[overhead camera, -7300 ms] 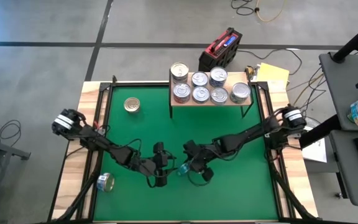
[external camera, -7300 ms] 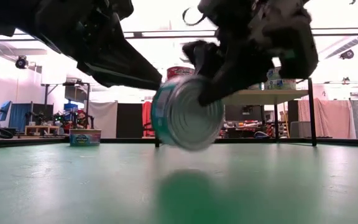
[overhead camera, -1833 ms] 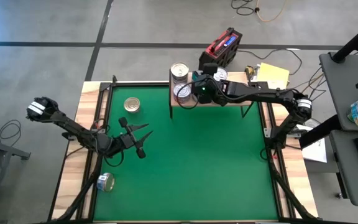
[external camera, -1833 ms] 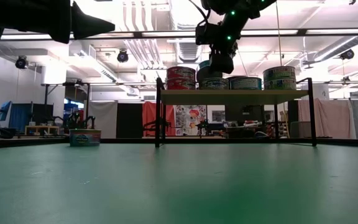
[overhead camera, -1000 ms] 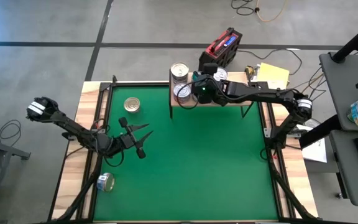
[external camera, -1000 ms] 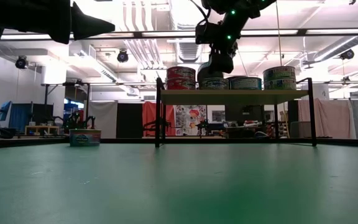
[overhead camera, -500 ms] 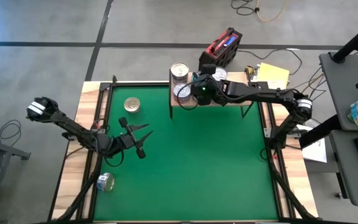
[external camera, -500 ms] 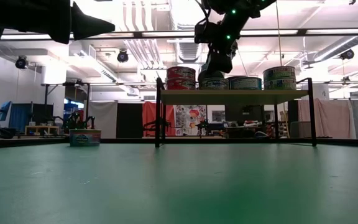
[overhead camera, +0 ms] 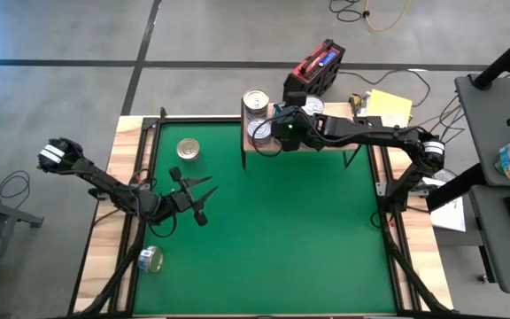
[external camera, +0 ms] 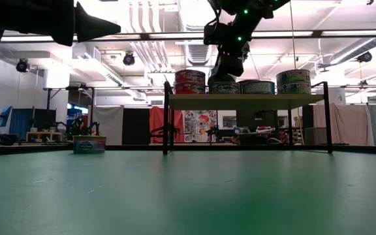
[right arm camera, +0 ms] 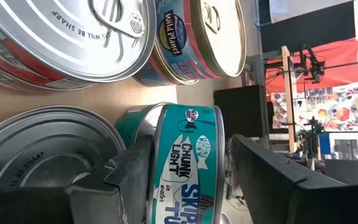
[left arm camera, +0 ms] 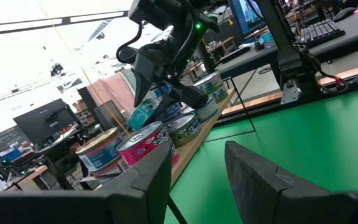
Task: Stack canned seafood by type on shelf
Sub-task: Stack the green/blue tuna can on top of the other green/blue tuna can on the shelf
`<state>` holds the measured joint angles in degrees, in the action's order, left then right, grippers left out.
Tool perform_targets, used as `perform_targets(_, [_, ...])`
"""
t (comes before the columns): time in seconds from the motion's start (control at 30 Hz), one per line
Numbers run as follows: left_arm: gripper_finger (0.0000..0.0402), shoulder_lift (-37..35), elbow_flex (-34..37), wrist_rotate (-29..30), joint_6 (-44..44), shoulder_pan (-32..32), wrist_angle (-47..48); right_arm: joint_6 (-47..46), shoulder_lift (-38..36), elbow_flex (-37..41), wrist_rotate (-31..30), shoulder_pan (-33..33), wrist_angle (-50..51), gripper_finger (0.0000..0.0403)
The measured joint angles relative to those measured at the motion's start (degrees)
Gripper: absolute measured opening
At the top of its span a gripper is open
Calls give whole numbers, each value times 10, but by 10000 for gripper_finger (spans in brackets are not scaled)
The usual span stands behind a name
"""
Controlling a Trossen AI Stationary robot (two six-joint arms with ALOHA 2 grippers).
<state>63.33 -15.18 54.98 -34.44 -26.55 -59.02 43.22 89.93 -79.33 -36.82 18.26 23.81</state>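
The wooden shelf (overhead camera: pixel 322 144) stands at the far edge of the green mat and carries several tins, with a two-high stack (external camera: pixel 190 81) at its left end. My right gripper (overhead camera: pixel 273 133) is over the shelf's left part, shut on a teal-labelled tin (right arm camera: pixel 185 180). My left gripper (overhead camera: pixel 197 202) hovers open and empty over the mat's left half. A gold-topped tin (overhead camera: pixel 188 149) stands on the mat at the far left. Another tin (overhead camera: pixel 150 259) lies on its side at the mat's near left edge. My right gripper pinches the teal tin between its two fingers (right arm camera: pixel 132 177), lid toward one finger and base toward the other, label wall toward the wrist camera. The arm reaches in from the table's right. The tin (left arm camera: pixel 146 115) is tilted just above a silver-topped tin (right arm camera: pixel 42 155); whether it rests on it I cannot tell.
The green mat (overhead camera: pixel 282 239) is bare across its middle and right. A red and black box (overhead camera: pixel 312 71) and yellow paper (overhead camera: pixel 388 106) lie behind the shelf. Thin black legs (external camera: pixel 166 124) hold the shelf above the mat.
My right gripper has moved from the middle of the mat up over the shelf's tins, still shut on the teal tin.
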Motion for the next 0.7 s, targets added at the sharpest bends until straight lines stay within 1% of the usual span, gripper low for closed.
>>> perform_targets(0.13, [134, 0, 0, 0, 0, 0, 0, -6, 0, 0, 13, 0, 0, 217])
perform_targets(0.3, [134, 0, 0, 0, 0, 0, 0, -7, 0, 0, 23, 0, 0, 239])
perform_targets(0.5, [134, 0, 0, 0, 0, 0, 0, -8, 0, 0, 24, 0, 0, 261])
perform_targets(0.7, [134, 0, 0, 0, 0, 0, 1, -8, 0, 0, 24, 0, 0, 275])
